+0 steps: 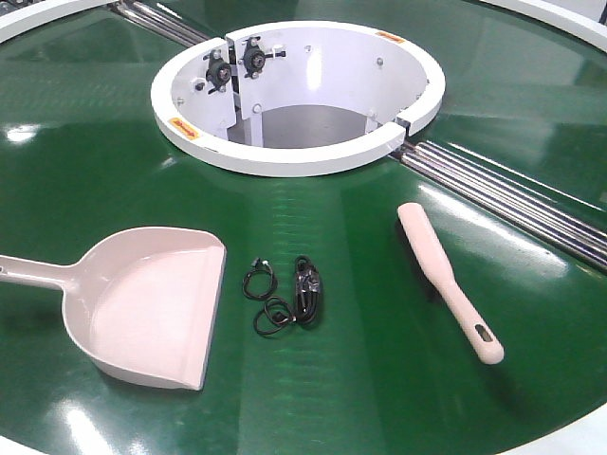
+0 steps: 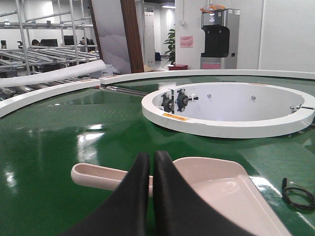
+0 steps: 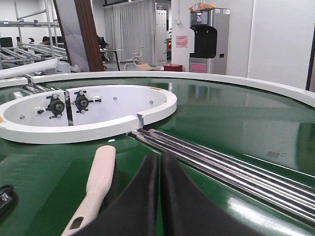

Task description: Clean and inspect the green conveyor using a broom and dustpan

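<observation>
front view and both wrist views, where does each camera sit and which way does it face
Front: high, looking down on conveyor, dustpan, broom, cable; no robot parts.
Left wrist: low, facing the hole across the dustpan; left gripper shut at bottom.
Right wrist: low beside the broom, facing hole and rollers; right gripper shut at bottom.
Shared: all show the hole.

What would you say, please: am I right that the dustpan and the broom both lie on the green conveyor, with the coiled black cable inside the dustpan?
Not quite: the dustpan and the broom both lie on the green conveyor, but the coiled black cable lies on the belt between them, not inside the dustpan. The exterior front-facing view shows it.
</observation>
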